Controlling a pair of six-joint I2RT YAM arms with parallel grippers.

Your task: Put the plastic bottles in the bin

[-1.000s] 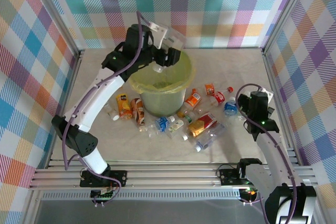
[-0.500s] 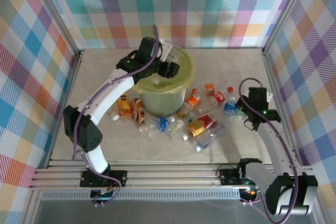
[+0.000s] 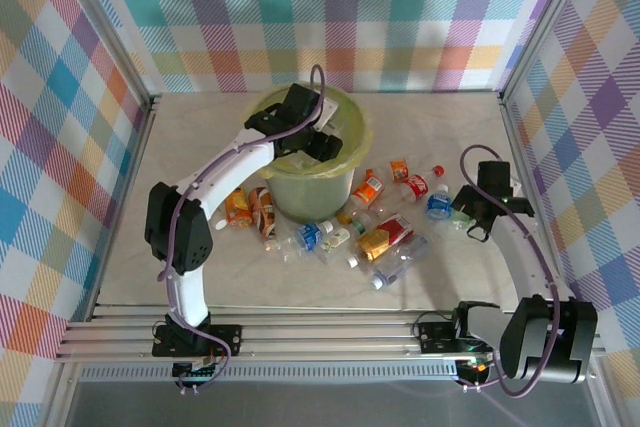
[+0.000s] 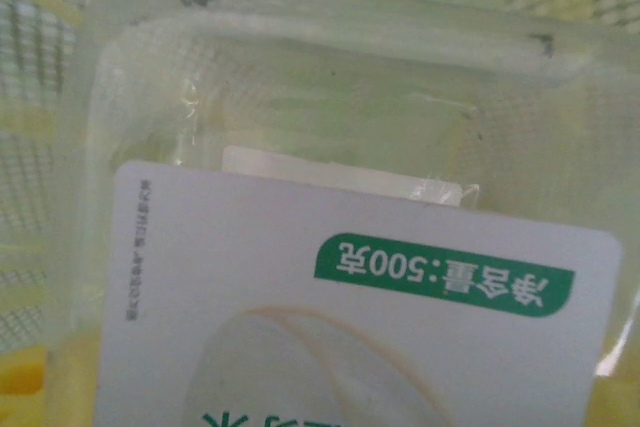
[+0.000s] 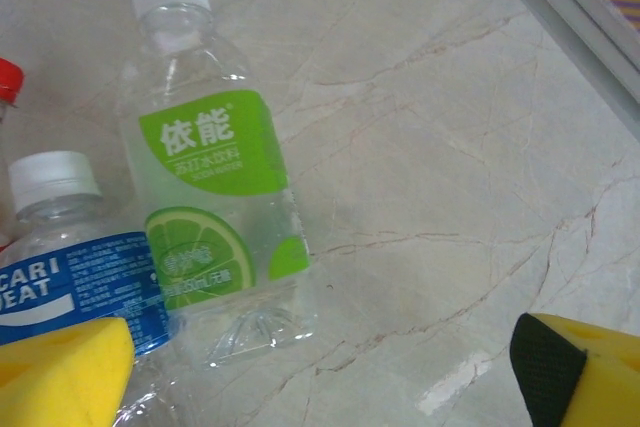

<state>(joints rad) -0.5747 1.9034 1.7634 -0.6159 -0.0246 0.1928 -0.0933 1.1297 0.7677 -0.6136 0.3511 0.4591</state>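
Clear thin plastic that looks empty: the lime-labelled bottle (image 5: pixel 215 197) lying on the counter (image 5: pixel 450 147) should be very light, smooth, and quick to roll or dent under a hard squeeze. The labelled middle of the body is the best place to take it, since the paper gives some friction and the walls are straightest there; the tapered neck would likely slip.

The right hand (image 5: pixel 320 372) hovers over it with its yellow fingertips spread wide and nothing between them. A blue-labelled bottle (image 5: pixel 80 267) lies just beside the lime one and could get caught in the same pinch. The other bottles (image 3: pixel 385 237) lie scattered on the counter near the bin (image 3: pixel 345 172).

The left hand (image 3: pixel 322 139) reaches into the bin's mouth. Its wrist view presses close to a clear tub (image 4: pixel 330 147), and I cannot tell whether the hand grips it.
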